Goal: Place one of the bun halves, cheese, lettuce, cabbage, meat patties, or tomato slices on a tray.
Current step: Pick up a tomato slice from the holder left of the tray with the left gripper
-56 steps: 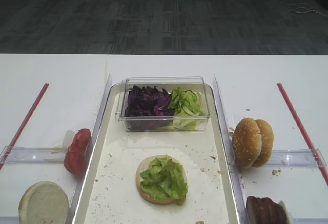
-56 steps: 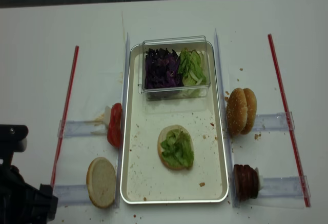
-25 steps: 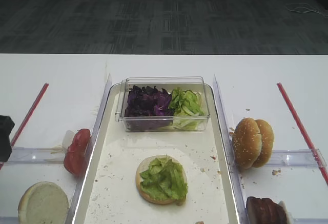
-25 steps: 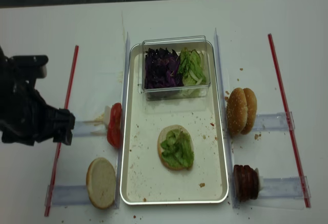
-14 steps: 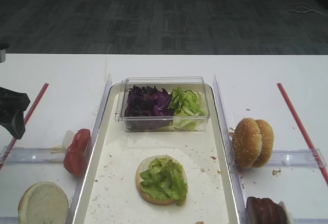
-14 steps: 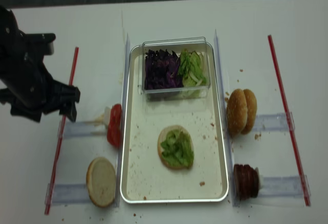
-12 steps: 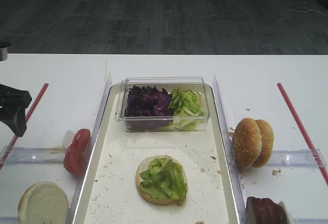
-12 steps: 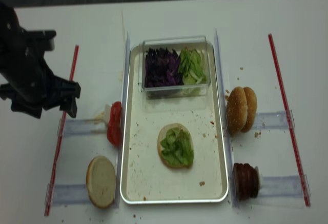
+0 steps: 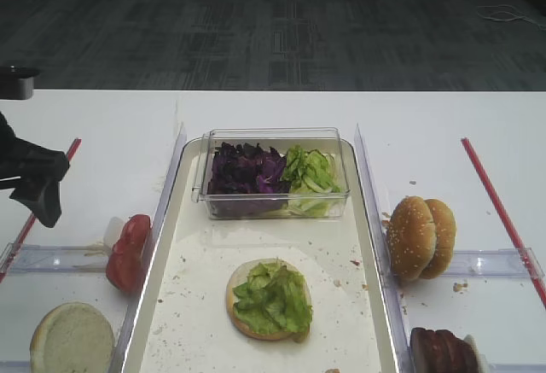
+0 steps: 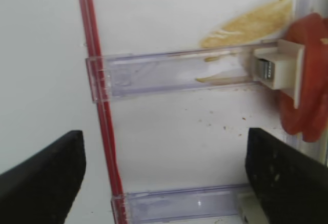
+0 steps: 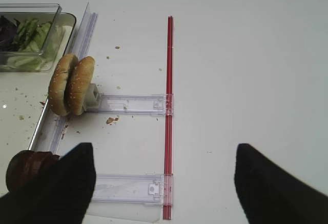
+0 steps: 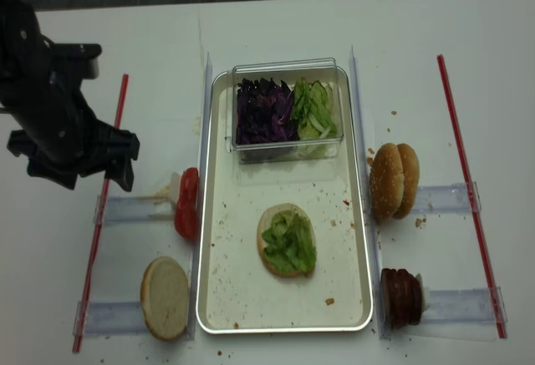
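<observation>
The tray lies mid-table and holds a flat bun half topped with lettuce. Tomato slices stand on edge just left of the tray. My left gripper hovers open and empty over the red strip, left of the tomato. A pale bun half lies at front left. Sesame bun halves and meat patties stand right of the tray. My right gripper is open and empty, right of the patties. No cheese shows.
A clear plastic box at the tray's far end holds purple cabbage and loose lettuce. Red strips and clear plastic rails lie on both sides. Crumbs speckle the tray.
My left arm has come in from the front left, moving away from the front edge and rightward toward the tomato slices, jaws staying open. The food has not moved.
</observation>
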You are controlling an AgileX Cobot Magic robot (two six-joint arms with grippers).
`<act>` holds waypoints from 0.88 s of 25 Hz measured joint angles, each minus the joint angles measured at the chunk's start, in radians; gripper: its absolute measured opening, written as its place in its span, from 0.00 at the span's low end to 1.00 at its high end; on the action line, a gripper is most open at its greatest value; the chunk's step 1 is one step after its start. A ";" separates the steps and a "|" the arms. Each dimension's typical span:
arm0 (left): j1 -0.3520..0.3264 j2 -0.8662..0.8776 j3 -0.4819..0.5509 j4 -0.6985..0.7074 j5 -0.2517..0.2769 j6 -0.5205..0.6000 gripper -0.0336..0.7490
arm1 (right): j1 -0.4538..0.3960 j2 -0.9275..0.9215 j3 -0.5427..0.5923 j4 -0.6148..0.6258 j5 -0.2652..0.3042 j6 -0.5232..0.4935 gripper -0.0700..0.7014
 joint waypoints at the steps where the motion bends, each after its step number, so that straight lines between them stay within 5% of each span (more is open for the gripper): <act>1: -0.021 0.000 -0.002 0.000 0.000 -0.007 0.83 | 0.000 0.000 0.000 0.000 0.000 0.000 0.86; 11: -0.306 0.000 -0.029 -0.005 -0.030 -0.079 0.83 | 0.000 0.000 0.000 0.000 0.000 0.000 0.86; 22: -0.366 0.043 -0.030 -0.038 -0.044 -0.089 0.75 | 0.000 0.000 0.000 0.000 0.000 0.000 0.86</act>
